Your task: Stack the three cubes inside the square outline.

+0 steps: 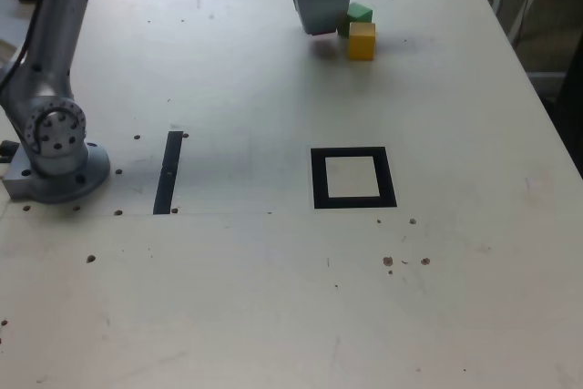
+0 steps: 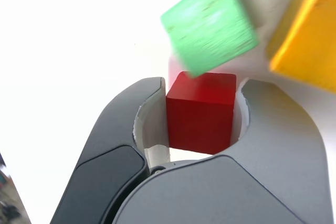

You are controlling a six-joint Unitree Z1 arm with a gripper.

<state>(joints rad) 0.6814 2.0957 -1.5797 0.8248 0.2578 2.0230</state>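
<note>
- Your end effector (image 2: 202, 116) pinches the red cube (image 2: 200, 111) between its two jaws — the wrist view shows both side faces seated against the pads.
- The green cube (image 2: 209, 22) sits just beyond the red one, the yellow cube (image 2: 307, 38) beside it; lift straight up so you nudge neither.
- In the exterior view only the green (image 1: 360, 13) and yellow (image 1: 362, 40) cubes show, far back on the worktop (image 1: 273, 298); the arm hides the red one.
- Carry it to the square outline (image 1: 352, 178) — well apart, nearer the camera — and set it down flat and centred as the base.
</note>
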